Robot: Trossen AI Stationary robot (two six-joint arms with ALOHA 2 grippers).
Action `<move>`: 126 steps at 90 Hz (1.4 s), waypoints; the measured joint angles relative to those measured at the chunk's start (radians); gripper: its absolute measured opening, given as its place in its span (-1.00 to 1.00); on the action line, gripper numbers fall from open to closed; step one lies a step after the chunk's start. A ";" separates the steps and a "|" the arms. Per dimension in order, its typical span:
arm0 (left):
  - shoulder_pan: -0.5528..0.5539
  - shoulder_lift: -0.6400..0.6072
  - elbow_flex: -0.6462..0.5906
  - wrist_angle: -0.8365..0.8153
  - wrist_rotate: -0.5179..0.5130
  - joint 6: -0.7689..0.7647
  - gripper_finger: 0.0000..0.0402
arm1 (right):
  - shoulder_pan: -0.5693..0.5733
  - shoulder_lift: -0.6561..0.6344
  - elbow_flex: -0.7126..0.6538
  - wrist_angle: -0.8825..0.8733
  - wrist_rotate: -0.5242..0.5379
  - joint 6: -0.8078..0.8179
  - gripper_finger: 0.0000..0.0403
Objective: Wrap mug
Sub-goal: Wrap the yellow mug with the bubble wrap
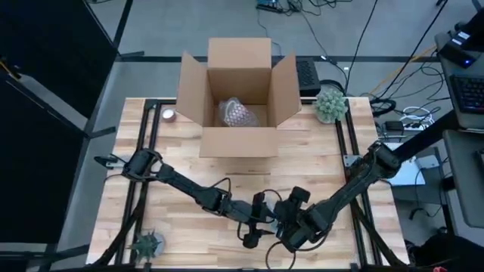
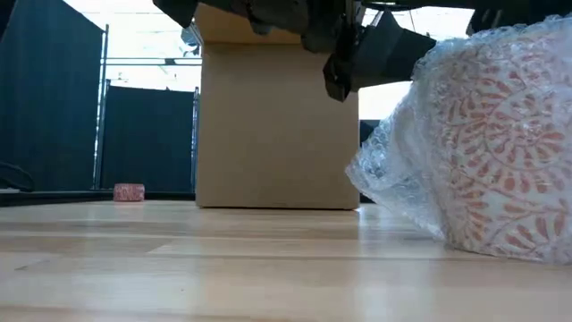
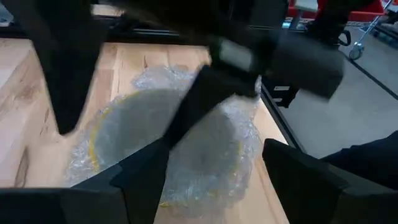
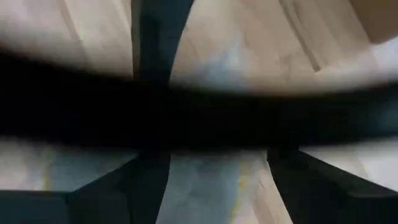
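Wrapped mug (image 2: 487,143): lying nearest the low camera, on the surface (image 2: 179,259).
Left pincer (image 1: 249,240): hovering at 6 o'clock, fingers spread, empty.
Right pincer (image 1: 291,243): alongside, opening indiscernible.
Box (image 1: 238,94): standing at 12 o'clock.

dark jointed arms (image 1: 193,189), seemingly matte black

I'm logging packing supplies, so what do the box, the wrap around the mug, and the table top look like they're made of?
Box: plain brown corrugated cardboard, matte, flaps folded open. Wrap: clear bubble plastic, glossy, showing small air cells over a patterned mug, likely glazed ceramic, though the wrap hides its surface. Table top: pale wooden planks, visible grain and seams, with a light sheen.
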 joint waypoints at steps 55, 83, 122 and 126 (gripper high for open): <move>-0.004 -0.156 0.003 -0.296 -0.035 -0.045 0.26 | 0.000 0.019 0.000 0.000 -0.002 -0.003 0.26; -0.059 -0.159 -0.006 -0.486 -0.139 -0.152 0.26 | 0.003 0.019 0.000 0.002 0.003 -0.016 0.26; -0.025 -0.053 -0.006 -0.066 -0.107 -0.026 0.26 | 0.003 0.020 0.000 0.010 0.004 -0.023 0.26; -0.017 -0.037 -0.006 -0.047 -0.105 -0.027 0.26 | 0.003 0.020 0.000 0.011 0.005 -0.023 0.26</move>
